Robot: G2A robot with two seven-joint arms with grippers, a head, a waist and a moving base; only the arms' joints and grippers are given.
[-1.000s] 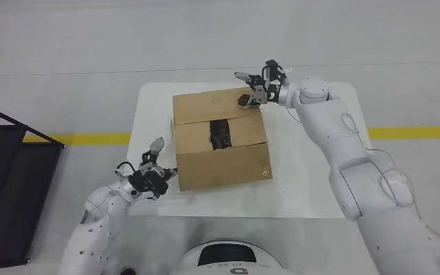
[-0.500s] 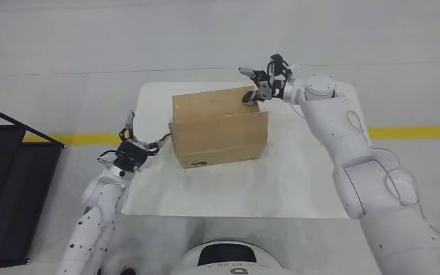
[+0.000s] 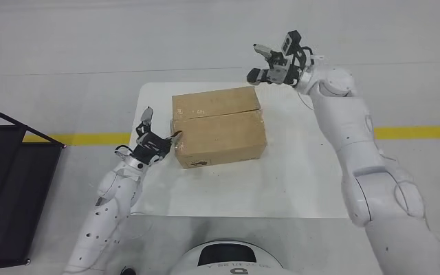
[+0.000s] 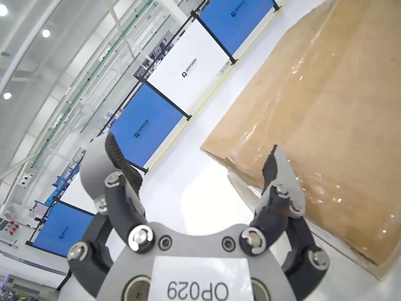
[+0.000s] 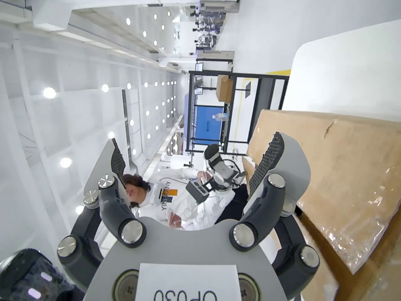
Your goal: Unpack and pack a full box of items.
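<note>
Flaps are down. A second ago the box [image 3: 218, 127] was open with a dark item showing inside. Half a second ago the near flap was swinging over. Now both flaps lie flat and meet in a seam along the lid.

You've also lifted the right gripper [image 3: 256, 62] off the far right corner, and it now hangs past the bench [image 3: 302, 185] edge, at about 1 o'clock from the box. The left gripper [image 4: 191, 151] has come in from the near left corner to the box's short end, at 9 o'clock.

My read is that the contents are back in and the pack half is nearly done, with only pressing or sealing the seam possibly left.

- **Right jaws:** Spread wide, holding nothing and clear of the cardboard.
- **Left jaws:** Also spread wide and empty. One finger sits right at the glossy taped side of the box, near its corner, but you can't tell from here whether it actually touches.

The box sits mid-bench, flat, with its long side across.
</note>
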